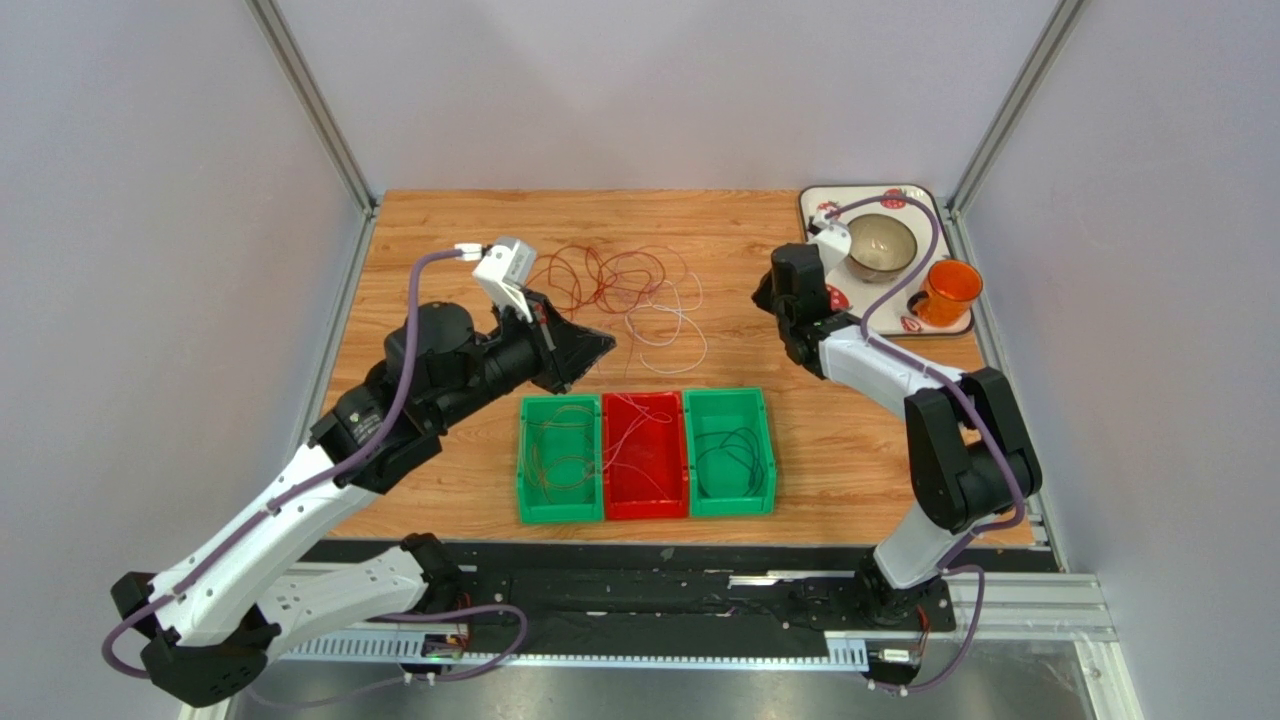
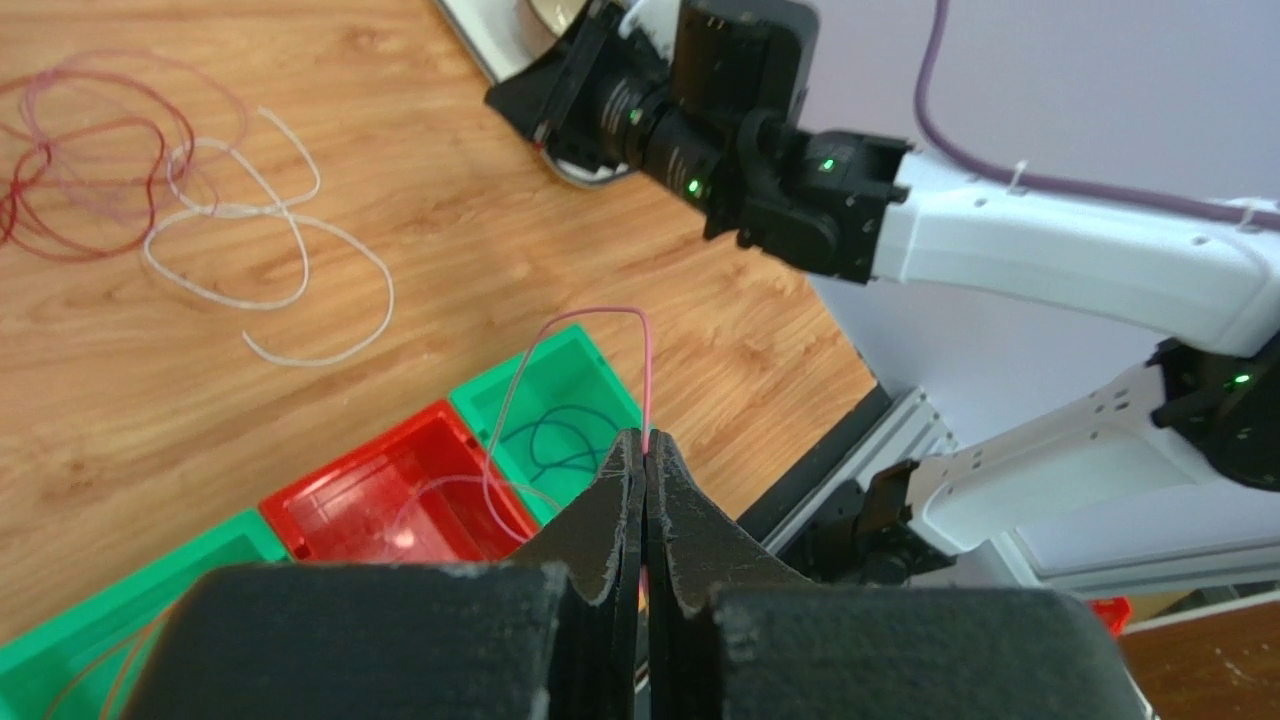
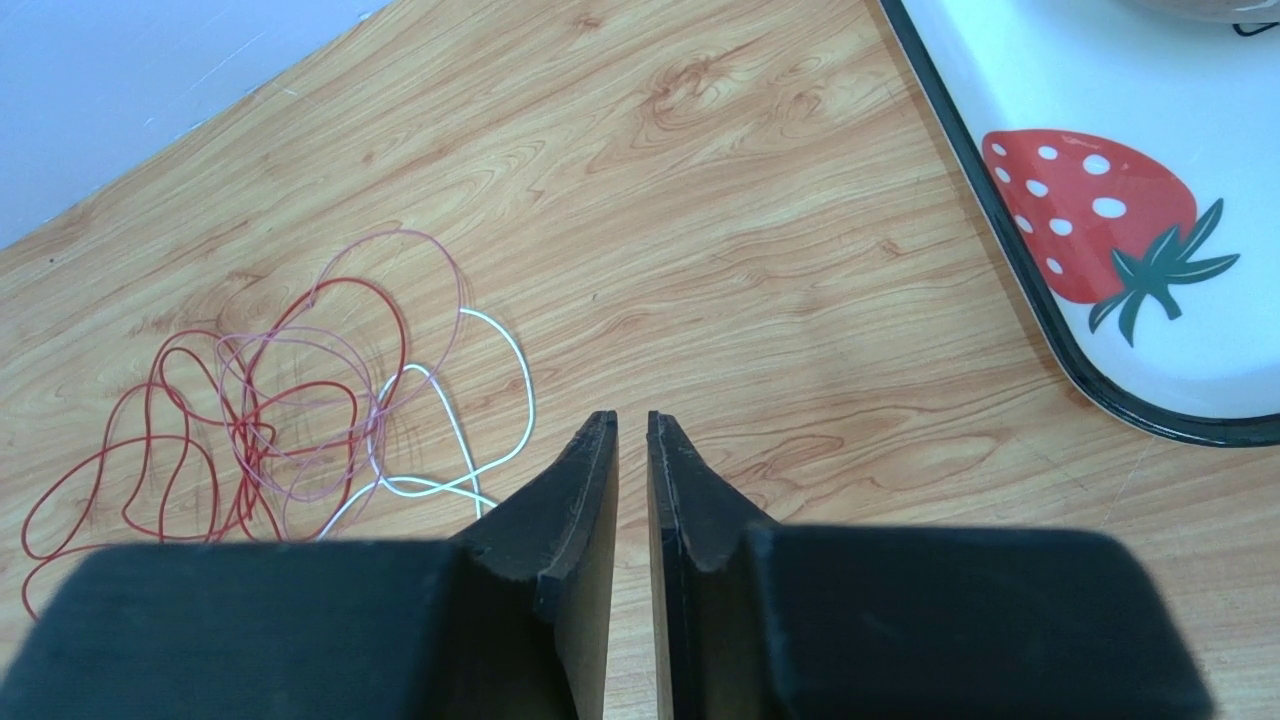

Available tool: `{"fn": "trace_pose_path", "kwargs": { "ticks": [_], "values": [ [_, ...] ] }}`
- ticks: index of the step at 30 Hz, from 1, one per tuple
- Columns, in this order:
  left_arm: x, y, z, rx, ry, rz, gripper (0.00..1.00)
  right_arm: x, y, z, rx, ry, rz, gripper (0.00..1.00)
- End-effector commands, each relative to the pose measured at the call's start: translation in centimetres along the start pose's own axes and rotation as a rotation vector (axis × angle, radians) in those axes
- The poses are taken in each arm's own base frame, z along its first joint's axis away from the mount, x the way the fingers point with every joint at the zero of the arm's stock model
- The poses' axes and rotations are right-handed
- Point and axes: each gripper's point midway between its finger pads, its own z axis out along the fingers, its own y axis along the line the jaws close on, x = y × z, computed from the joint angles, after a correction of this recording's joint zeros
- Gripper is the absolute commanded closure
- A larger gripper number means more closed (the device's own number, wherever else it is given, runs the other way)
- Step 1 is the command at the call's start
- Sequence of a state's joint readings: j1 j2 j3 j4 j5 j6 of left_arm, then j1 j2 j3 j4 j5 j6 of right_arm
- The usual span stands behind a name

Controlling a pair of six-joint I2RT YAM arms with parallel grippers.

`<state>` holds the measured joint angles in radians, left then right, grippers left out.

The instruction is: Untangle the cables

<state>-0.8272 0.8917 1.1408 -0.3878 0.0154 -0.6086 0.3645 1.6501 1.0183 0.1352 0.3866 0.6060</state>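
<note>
A tangle of red and pink cables point(image 1: 601, 278) lies on the wooden table at the back middle, with a white cable point(image 1: 669, 333) beside it. Both show in the right wrist view, red point(image 3: 226, 435) and white point(image 3: 451, 450), and in the left wrist view, red point(image 2: 75, 165) and white point(image 2: 286, 255). My left gripper point(image 1: 594, 348) point(image 2: 646, 443) is shut on a thin pink cable point(image 2: 649, 375). It holds this cable above the bins, and the cable loops down into the red bin point(image 2: 383, 495). My right gripper point(image 1: 774, 300) point(image 3: 633, 428) hovers right of the tangle, empty, its jaws a narrow gap apart.
Three bins stand in a row at the front middle: a left green bin point(image 1: 559, 458), a red bin point(image 1: 643, 455) and a right green bin point(image 1: 730, 450), each holding thin cables. A white tray point(image 1: 819, 203) at the back right holds a bowl point(image 1: 879, 245) and an orange cup point(image 1: 950, 290).
</note>
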Motion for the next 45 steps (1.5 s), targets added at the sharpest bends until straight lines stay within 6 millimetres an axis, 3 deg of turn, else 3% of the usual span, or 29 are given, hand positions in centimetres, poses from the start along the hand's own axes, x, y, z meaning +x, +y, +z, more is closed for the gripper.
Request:
{"fn": "trace_pose_path", "kwargs": {
  "ticks": [1, 11, 25, 32, 45],
  "values": [
    [1.9, 0.8, 0.4, -0.024, 0.038, -0.038, 1.0, -1.3, 0.5, 0.0, -0.015, -0.027, 0.034, 0.84],
    [3.3, 2.9, 1.9, -0.124, 0.029, -0.077, 1.0, -1.3, 0.5, 0.0, -0.023, -0.02, 0.038, 0.84],
    [7.4, 8.5, 4.0, -0.393, 0.084, -0.112, 1.0, -1.2, 0.3, 0.1, -0.028, -0.009, 0.052, 0.85],
    [10.1, 8.8, 5.5, -0.421, 0.149, -0.107, 1.0, -1.2, 0.1, 0.2, -0.025, -0.007, 0.055, 0.85],
    [15.8, 10.2, 6.3, -0.484, 0.284, -0.094, 1.0, -1.2, -0.1, 0.2, -0.019, -0.003, 0.061, 0.86]
  ]
}}
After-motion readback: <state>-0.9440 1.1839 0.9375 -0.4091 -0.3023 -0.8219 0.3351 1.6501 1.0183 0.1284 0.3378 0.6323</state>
